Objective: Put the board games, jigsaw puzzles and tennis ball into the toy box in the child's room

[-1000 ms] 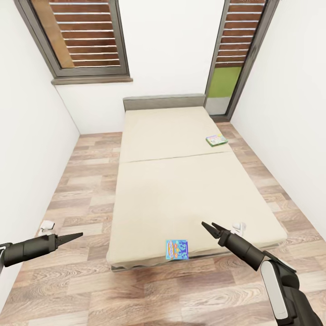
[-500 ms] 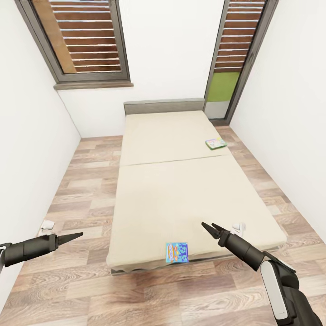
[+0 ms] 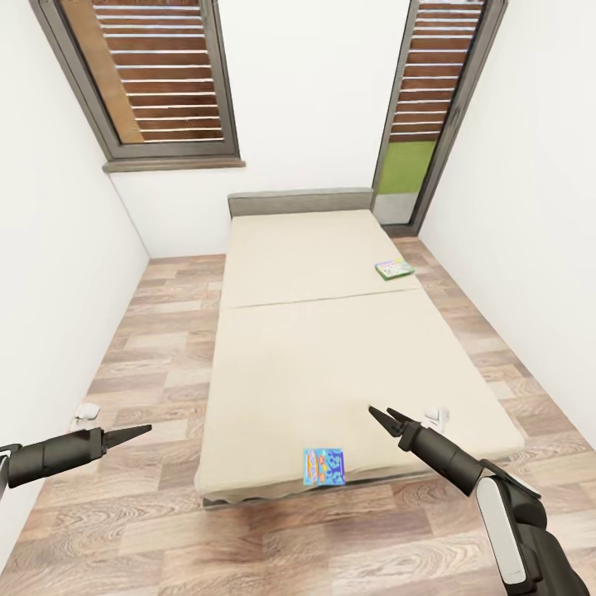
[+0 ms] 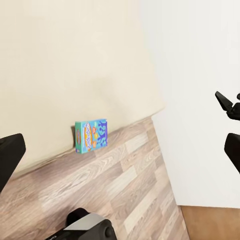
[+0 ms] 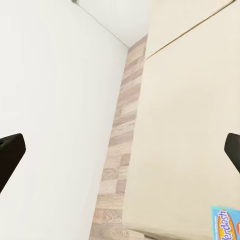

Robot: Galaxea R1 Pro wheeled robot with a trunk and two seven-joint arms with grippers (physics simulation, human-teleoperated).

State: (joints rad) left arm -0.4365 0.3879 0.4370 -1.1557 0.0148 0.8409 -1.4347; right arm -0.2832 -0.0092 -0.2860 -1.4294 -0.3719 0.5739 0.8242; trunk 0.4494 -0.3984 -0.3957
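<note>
The bed [image 3: 314, 331] with its beige mattress and grey headboard runs down the middle of the room. A blue and orange board game [image 3: 324, 466] sits at the bed's foot edge, also seen in the left wrist view [image 4: 91, 136] and the right wrist view [image 5: 226, 226]. A second, green and white board game [image 3: 394, 269] lies flat near the bed's far right edge. My left gripper [image 3: 139, 430] hangs open over the floor left of the bed. My right gripper [image 3: 381, 411] is open above the bed's foot, right of the blue box. Both are empty.
White walls close in on both sides, with strips of wood floor [image 3: 157, 348] along the bed. A small white part of my wrist shows beside each gripper. A shuttered window and a glass door are in the far wall.
The whole picture has shifted: the bed, window and door sit lower and look a bit farther away, so the camera moved. Both arms hold the same pose.
</note>
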